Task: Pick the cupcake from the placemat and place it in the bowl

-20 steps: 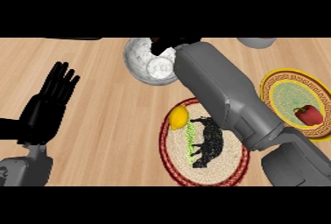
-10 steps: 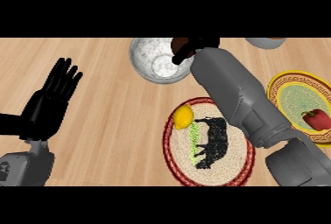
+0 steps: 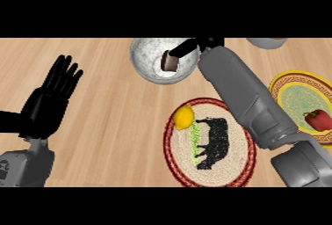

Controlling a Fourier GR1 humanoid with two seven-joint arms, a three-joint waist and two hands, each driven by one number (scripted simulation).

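The bowl (image 3: 144,52) stands at the back with the cupcake (image 3: 170,62) inside it, beside the right hand (image 3: 202,44). In front lies the placemat (image 3: 230,169), a lemon (image 3: 184,117) on its rear left. To the right, a plate (image 3: 285,85) holds a pepper (image 3: 318,120).

No readable text, no labels or brands — no numbers, no signs anywhere

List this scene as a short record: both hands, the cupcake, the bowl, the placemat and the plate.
cupcake: inside the bowl
bowl: top centre, beyond the placemat
right hand: over the bowl's rim, beside the cupcake
left hand: open, fingers up, resting at the view's left
placemat: round, bears a lemon
plate: at the right, holds a red pepper
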